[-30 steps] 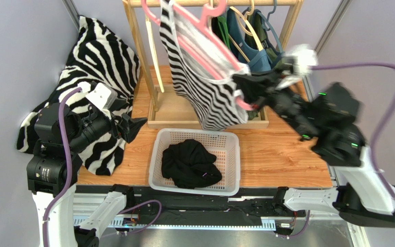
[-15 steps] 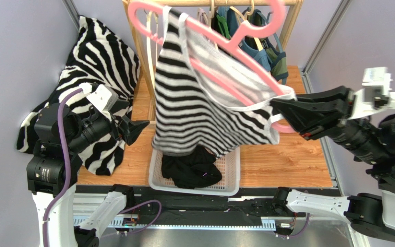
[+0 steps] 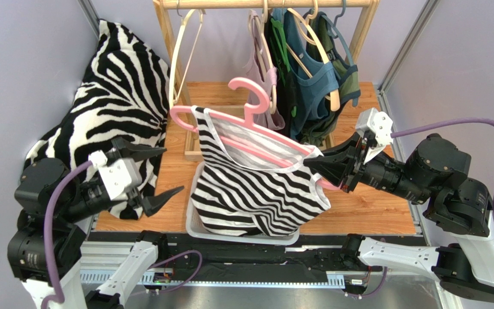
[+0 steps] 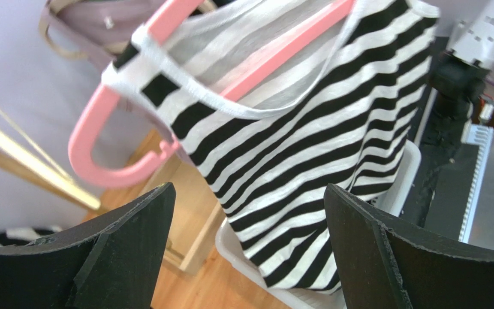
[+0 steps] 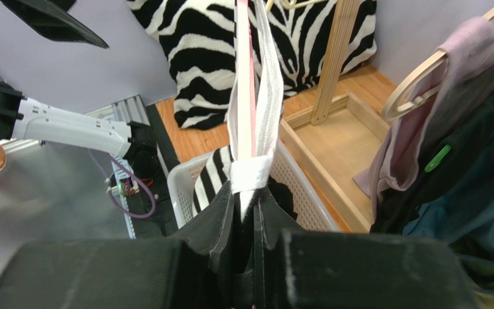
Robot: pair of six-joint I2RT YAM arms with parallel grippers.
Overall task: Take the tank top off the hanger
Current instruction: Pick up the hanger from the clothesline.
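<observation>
Over the near-ctr of the table (image 3: 372, 203), the tank top (image 3: 256, 187) hangs in mid-air on its hanger (image 3: 248, 96), w/ the hook free of the rail. It's b&w striped w/ white edging. The hem hangs down over the white basket (image 3: 190, 222) & hides most of it in the top view. The hanger is pink plastic and runs from far-left to near-right, hook toward the far side. The top's shoulders sit over the hanger arms, so it's not off yet.

The right gripper (image 3: 325, 168) reaches in from the right, its fingers pressed together on the hanger's right end, w/ the top's white edging caught in the same pinch. Its wrist view shows the pink bar & white band running straight out from btwn the closed tips. The left gripper (image 3: 172, 169) sits just left of the top, jaws wide apart, nothing btwn them & not touching the fabric. From its wrist cam, the striped cloth & the hanger's curved left end show beyond the two black fingers (image 4: 127, 248).

Further out, a wooden rack (image 3: 168, 45) stands at the far side of the table. Its rail carries a lilac top (image 3: 266, 112) & teal/green garments (image 3: 304, 84). A zebra-print cloth (image 3: 124, 84) is draped at far left, spilling past the table's left edge.
</observation>
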